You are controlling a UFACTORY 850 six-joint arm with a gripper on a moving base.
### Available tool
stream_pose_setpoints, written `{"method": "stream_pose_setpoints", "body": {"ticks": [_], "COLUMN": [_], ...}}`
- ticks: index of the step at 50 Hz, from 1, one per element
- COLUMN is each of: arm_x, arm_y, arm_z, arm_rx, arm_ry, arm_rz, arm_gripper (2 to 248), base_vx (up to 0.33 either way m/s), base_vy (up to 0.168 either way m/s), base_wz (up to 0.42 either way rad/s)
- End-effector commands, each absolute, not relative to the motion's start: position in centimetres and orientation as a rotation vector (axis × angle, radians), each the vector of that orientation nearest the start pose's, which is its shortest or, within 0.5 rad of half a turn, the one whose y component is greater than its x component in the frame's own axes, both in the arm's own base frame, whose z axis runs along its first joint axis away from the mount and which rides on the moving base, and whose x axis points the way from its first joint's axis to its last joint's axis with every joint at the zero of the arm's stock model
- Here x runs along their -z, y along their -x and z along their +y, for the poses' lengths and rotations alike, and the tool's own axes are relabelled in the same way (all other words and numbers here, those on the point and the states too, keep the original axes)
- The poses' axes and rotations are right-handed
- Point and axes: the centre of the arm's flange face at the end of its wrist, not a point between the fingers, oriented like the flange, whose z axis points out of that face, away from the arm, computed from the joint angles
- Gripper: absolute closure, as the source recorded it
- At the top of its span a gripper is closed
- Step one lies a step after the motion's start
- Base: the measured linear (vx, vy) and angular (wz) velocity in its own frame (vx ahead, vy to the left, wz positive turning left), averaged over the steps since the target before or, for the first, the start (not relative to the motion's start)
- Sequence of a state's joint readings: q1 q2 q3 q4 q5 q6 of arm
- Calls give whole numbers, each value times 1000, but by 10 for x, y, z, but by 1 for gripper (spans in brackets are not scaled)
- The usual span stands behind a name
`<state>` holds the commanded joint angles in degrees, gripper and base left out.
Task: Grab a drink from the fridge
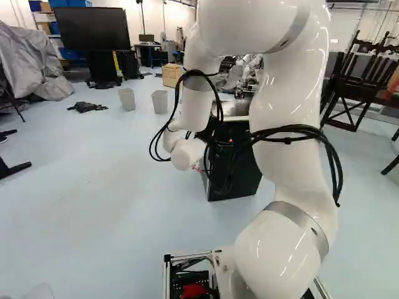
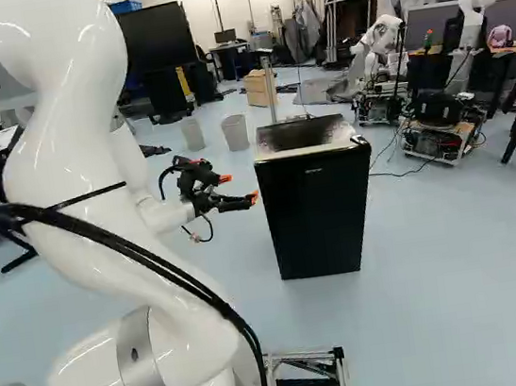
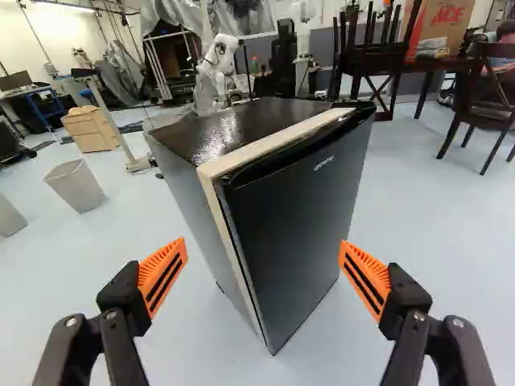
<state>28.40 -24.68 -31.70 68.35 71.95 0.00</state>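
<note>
Bright, even light fills the room, apparently from above, leaving only faint, soft shading on the pale floor (image 1: 93, 205) and nearly bleaching the far wall (image 1: 171, 18) in the left base view. Small white streaks of glare run along the glossy arm (image 1: 293, 93); the top of the black fridge (image 2: 317, 209) throws back a whitish sheen, speckled in the wrist view, while its front sinks into deep black in the right base view. Wide-angle stretching tilts the grey bin (image 3: 75, 185) and the pole (image 3: 110, 117) near the wrist view's edge.

Hand (image 3: 263, 269) wide open, fingers apart
</note>
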Motion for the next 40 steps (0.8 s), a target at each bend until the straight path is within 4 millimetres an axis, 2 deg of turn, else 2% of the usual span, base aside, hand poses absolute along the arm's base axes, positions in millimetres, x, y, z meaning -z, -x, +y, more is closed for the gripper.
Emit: {"method": "stream_pose_setpoints", "body": {"ticks": [21,40], "arm_x": [-260,-254], "arm_y": [-430,-465], "arm_z": [140,141], "arm_rx": [2053,2072], "arm_ry": [2596,2551], "arm_rz": [1085,1149], "arm_gripper": [3,3], "base_vx": [0,0], "base_vy": [0,0], "base_wz": [0,0]}}
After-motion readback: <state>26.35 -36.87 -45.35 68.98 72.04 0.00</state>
